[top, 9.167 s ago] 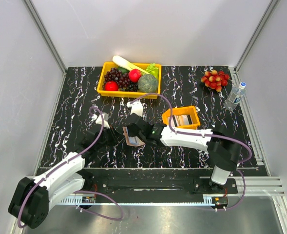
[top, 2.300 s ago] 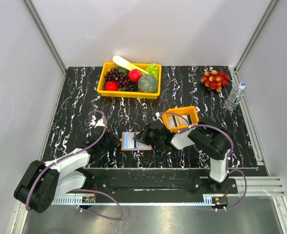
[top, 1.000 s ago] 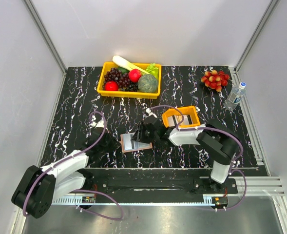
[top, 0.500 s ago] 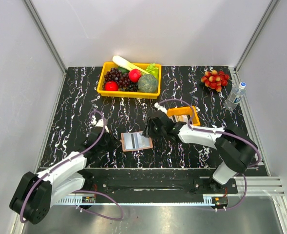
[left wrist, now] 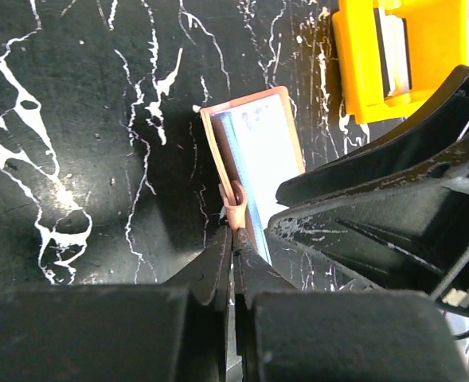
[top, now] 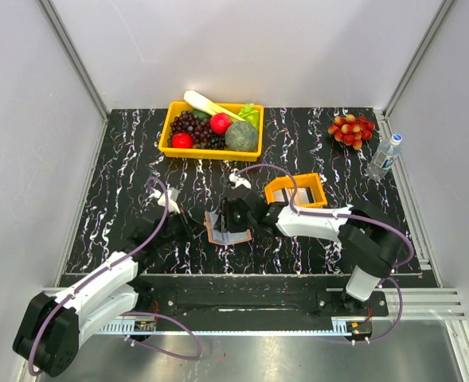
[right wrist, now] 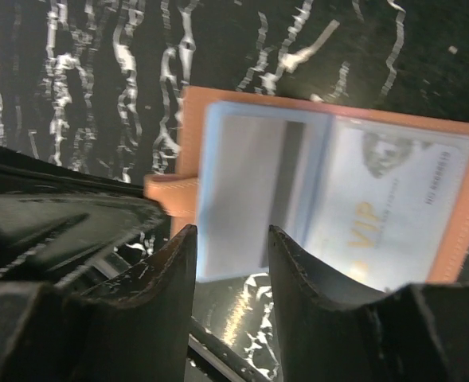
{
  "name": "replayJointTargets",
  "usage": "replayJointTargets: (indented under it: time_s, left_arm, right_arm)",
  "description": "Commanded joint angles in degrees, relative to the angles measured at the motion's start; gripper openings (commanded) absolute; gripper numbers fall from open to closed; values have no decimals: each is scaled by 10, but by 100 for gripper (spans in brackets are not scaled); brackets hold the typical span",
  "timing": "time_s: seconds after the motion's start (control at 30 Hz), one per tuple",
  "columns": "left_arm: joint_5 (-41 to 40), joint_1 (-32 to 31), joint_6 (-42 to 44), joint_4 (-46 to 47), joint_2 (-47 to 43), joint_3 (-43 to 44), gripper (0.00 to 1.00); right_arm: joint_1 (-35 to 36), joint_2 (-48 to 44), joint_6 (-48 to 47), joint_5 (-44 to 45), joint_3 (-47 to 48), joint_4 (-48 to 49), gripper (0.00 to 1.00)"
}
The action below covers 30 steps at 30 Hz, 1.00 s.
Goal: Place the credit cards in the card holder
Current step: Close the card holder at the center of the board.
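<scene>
Now the card holder (top: 228,227) lies mid-frame in the top view, on the worktop (top: 123,175), just left of the orange tray (top: 296,191). It is open; the right-wrist view shows two pale pockets, with a VIP card (right wrist: 381,211) already in the right-hand one. Left fingers (left wrist: 218,263) closed tight on the snap tab (left wrist: 234,208), low centre of the left-wrist view, pinning that edge. Right fingers (right wrist: 158,270) half-parted, nothing between them, hanging over the left-hand pocket.

Change: half a second ago the right arm stood at the holder's right edge and the holder lay flat. Now the arm has come over the top, and the tab-side flap looks tipped up. Reads as seating or checking a card. More cards (left wrist: 393,48) sit in the tray, so the task is unfinished.
</scene>
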Motion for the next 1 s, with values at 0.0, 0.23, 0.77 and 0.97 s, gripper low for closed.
replayJointTargets:
  time_s: [0.0, 0.23, 0.77, 0.97]
  left_arm:
    - [37, 0, -3, 53, -4, 19, 0]
    - [46, -1, -17, 68, 4, 20, 0]
    - [32, 0, -29, 83, -10, 4, 0]
    - [47, 0, -49, 136, -18, -19, 7]
  right_arm:
    - [23, -5, -31, 43, 50, 3, 47]
    - [44, 27, -45, 111, 90, -87, 47]
    - [59, 31, -47, 152, 85, -108, 33]
    - [60, 38, -53, 157, 99, -117, 25]
